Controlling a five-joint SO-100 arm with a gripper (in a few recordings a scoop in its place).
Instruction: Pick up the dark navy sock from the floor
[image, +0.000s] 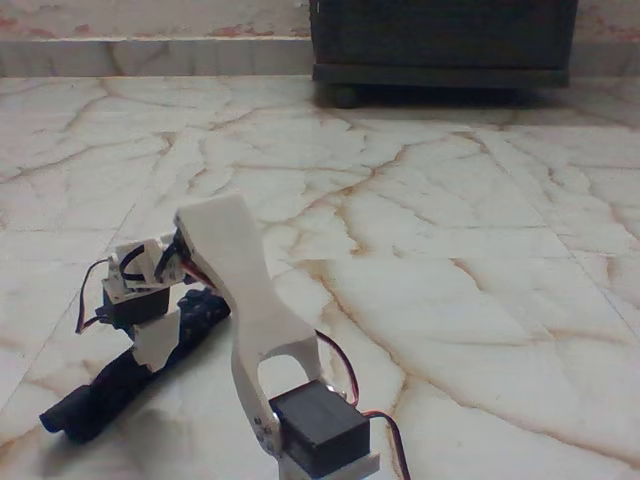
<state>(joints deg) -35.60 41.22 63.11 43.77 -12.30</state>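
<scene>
The dark navy sock (100, 395) lies stretched on the floor (450, 200) at the lower left, running from the near left up toward the right. My white arm reaches left from its base at the bottom middle and bends down over the sock. The gripper (162, 345) hangs at the sock's upper half, with one white finger (153, 345) low in front of the fabric. The other finger is hidden behind the wrist and the sock, so I cannot make out the gap between the jaws or whether they hold the fabric.
A dark cabinet (440, 40) stands on the floor at the back right, against a low marble skirting (150, 55). Open marble tiles stretch across the middle and right. Red and black wires (345, 365) loop beside the arm's base.
</scene>
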